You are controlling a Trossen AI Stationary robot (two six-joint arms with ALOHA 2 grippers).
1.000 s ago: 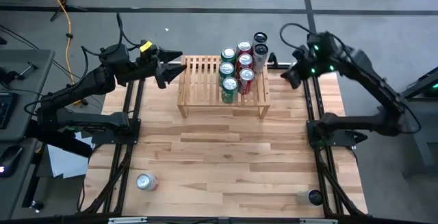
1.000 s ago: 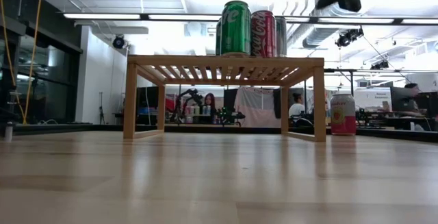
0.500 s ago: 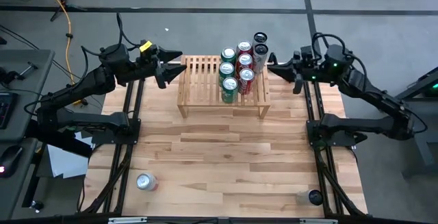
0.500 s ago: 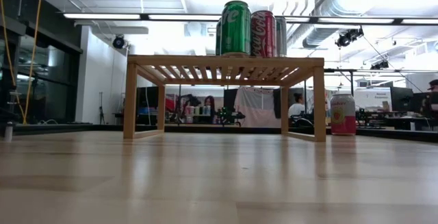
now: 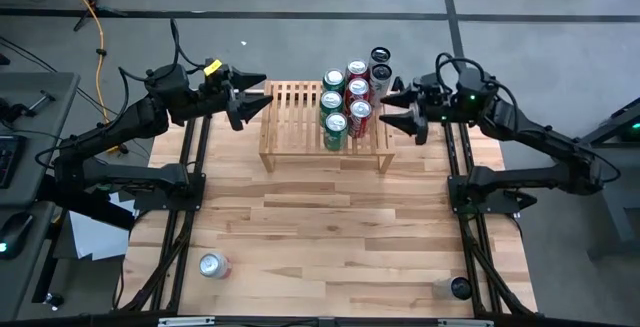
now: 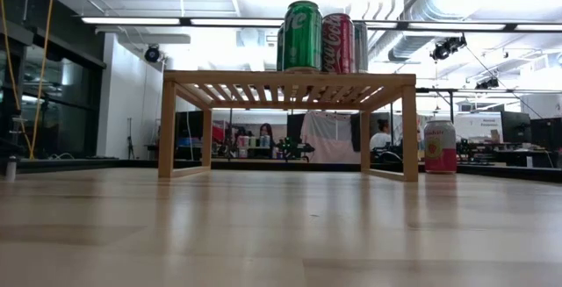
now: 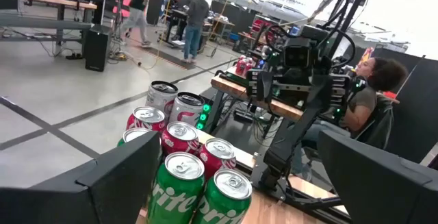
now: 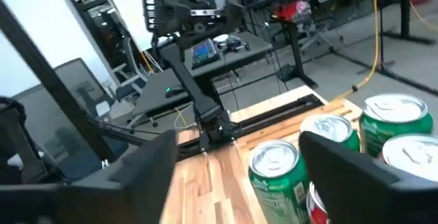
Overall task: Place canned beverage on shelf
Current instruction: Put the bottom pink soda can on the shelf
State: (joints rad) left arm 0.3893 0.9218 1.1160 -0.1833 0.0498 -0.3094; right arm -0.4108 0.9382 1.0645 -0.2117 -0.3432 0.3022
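Observation:
The light-wood shelf (image 5: 300, 117) stands at the table's far middle. Several green, red and silver cans (image 5: 345, 97) stand upright on the right part of its slatted top, also seen in the low view as cans (image 6: 320, 37). My right gripper (image 5: 395, 109) hovers level just right of the shelf, pointing at the cans, open and holding nothing. My left gripper (image 5: 252, 95) hovers level at the shelf's left end, open and holding nothing. In the right wrist view a green can (image 8: 277, 172) stands a little ahead of the fingers.
A silver can (image 5: 213, 265) stands on the table near the front left. A dark can (image 5: 459, 288) is at the front right corner. In the low view a pink can (image 6: 440, 147) appears beside the shelf's right leg. The shelf's left half is bare slats.
My right gripper has swung from the table's far right toward the shelf, tipped up to point level at the cans, and opened its fingers. The cans and the shelf have stayed where they were.

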